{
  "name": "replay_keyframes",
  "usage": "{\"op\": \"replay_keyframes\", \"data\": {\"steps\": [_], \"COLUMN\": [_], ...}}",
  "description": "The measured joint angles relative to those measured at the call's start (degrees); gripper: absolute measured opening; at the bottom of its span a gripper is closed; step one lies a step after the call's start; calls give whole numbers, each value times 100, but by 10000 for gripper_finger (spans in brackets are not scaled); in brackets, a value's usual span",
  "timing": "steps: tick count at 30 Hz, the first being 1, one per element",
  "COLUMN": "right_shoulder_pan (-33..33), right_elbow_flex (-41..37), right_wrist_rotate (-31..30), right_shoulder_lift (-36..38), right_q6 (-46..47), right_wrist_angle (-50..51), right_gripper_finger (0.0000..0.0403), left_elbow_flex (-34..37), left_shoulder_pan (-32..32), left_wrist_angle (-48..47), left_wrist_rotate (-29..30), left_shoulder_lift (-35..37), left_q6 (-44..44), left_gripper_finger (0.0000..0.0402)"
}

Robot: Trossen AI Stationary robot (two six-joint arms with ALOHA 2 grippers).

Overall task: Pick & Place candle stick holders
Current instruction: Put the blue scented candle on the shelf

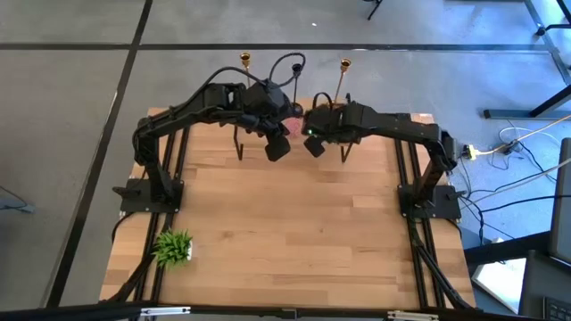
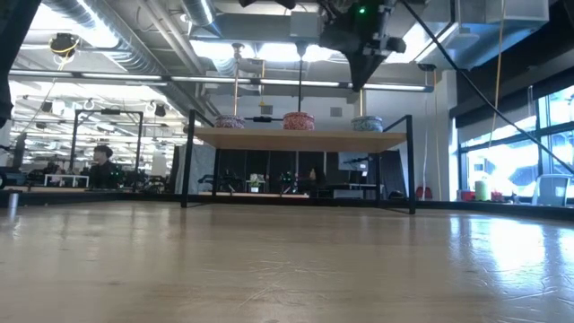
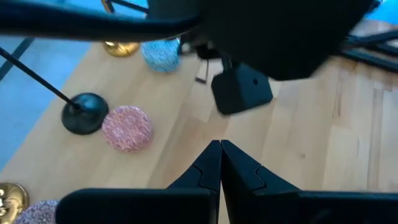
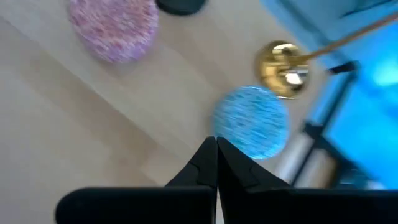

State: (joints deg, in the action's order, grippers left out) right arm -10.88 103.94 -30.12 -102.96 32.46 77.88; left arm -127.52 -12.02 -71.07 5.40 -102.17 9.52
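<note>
Both grippers sit closed and empty above the far edge of the table (image 1: pixel 294 232), crowded at about 12 o'clock. Left gripper (image 3: pixel 220 163): fingers pressed tip to tip, nothing between them. Right gripper (image 4: pixel 216 160): same, tips together, no load.

Candle stick holders, high view: one gold candlestick (image 1: pixel 244 61) at roughly 11 o'clock beyond the left arm, a second gold candlestick (image 1: pixel 344 65) at roughly 1 o'clock beyond the right arm. The black candlestick (image 3: pixel 84 112) shows its round base in the left wrist view, touching or just beside a pink glitter disc (image 3: pixel 127 127). In the right wrist view a gold base (image 4: pixel 283 67) stands just beside a blue glitter disc (image 4: pixel 251 121), close ahead of the fingertips.

Risks, judged:
- The holders are tall, thin and near the table's far edge; a sideways brush from a wrist or finger would likely tip one off.
- The two arms are very near each other; simultaneous reaching could make them collide.
- Closed fingers descending onto a stem would push rather than grasp; they must open first.
- Shiny thin stems may slip or swing once lifted.

Small green plant (image 1: pixel 173 247) at 8 o'clock, well apart.
</note>
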Motion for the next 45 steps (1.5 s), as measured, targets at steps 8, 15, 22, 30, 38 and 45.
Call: {"op": "replay_keyframes", "data": {"steps": [8,15,22,30,38,45], "right_shoulder_pan": [964,1680,2318,2367,2077,1834], "right_elbow_flex": [0,-557,-1912,-2248,-3547,-3981], "right_wrist_rotate": [-1161,-1279,-1219,-1231,-1024,-859], "right_shoulder_lift": [0,142,880,1098,1772,2157], "right_q6": [332,333,223,181,-302,-800], "right_wrist_angle": [670,311,-845,-1078,-2211,-2523], "right_gripper_finger": [0,0,0,0,0,0], "left_elbow_flex": [0,6,7,7,7,364], "left_shoulder_pan": [168,441,635,685,685,554], "left_wrist_angle": [-426,-461,-318,423,799,346], "left_wrist_rotate": [168,421,538,1577,2708,2288], "left_shoulder_lift": [-2,-52,-523,-714,-1312,-1410], "left_q6": [-223,-422,-468,-473,-282,-344], "left_gripper_finger": [1,1,1,1,1,1]}}
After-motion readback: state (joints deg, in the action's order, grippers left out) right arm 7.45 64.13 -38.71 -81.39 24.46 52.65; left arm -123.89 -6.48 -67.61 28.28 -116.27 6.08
